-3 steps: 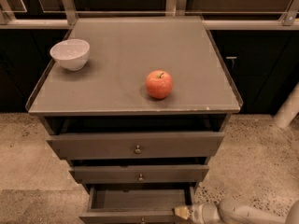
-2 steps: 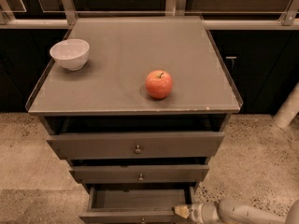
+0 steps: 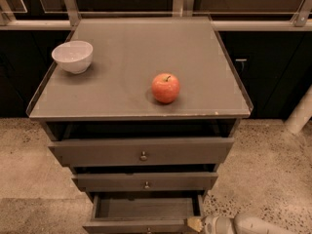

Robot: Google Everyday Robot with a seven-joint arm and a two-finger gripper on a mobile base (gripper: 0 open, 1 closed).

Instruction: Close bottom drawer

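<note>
The bottom drawer is the narrowest of three dark grey-brown drawers and stands pulled out, its inside showing empty; its front panel runs along the picture's bottom edge. My gripper sits at the drawer's front right corner, right against the front panel, with its pale arm reaching in from the lower right. The middle drawer and the top drawer above it are less far out, each with a small round metal knob.
On the cabinet's grey top stand a red apple near the middle and a white bowl at the left. Speckled floor lies on both sides. Dark cupboards line the back. A white post stands at the right.
</note>
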